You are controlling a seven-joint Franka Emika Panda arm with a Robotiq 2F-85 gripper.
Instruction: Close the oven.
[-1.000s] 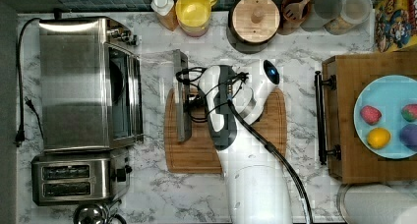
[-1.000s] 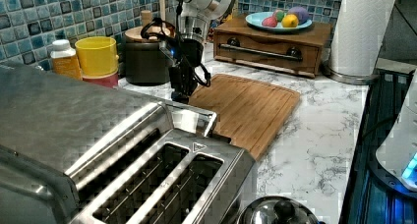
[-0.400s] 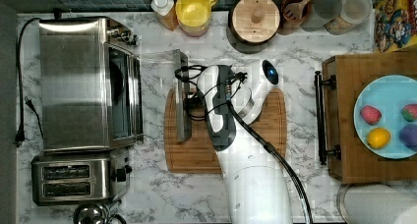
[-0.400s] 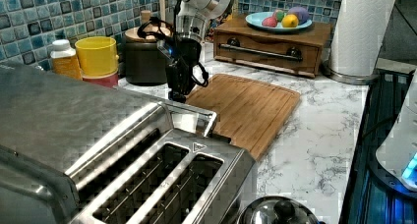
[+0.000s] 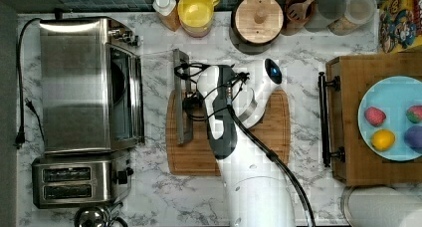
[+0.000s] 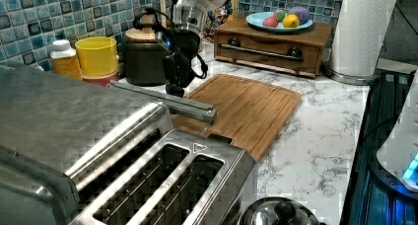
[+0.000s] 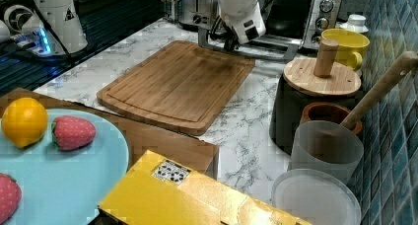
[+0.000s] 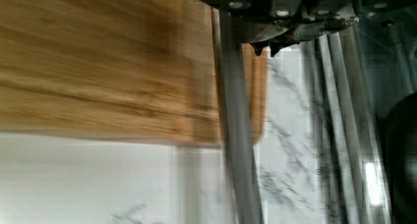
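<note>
Plainly, the oven (image 5: 89, 85) sat at the left of the top view, a big steel box with its knobs toward the upper edge, and below it a two-slot toaster (image 5: 82, 182) filled the lower left corner. The oven's glass door (image 5: 159, 95) hung open, reaching rightward over the marble counter (image 5: 154, 187), and its long bar handle (image 5: 181, 97) lay across the left edge of the wooden cutting board (image 5: 268, 152) near the middle of the frame. The gripper (image 5: 190, 100) was at that handle, its black fingers right beside the bar; how far the jaws stood apart, and whether they gripped anything, could not be told. In the left view the handle (image 6: 165, 100) ran through the middle of the frame with the gripper (image 6: 173, 89) directly above it. Further right in the top view, the white arm (image 5: 249, 152) rose from the lower edge. Along the upper edge stood a yellow mug (image 5: 196, 10) and a round wooden lid (image 5: 258, 19). At the far right a blue plate (image 5: 368, 132) of fruit rested on a wooden box (image 5: 348, 77).
</note>
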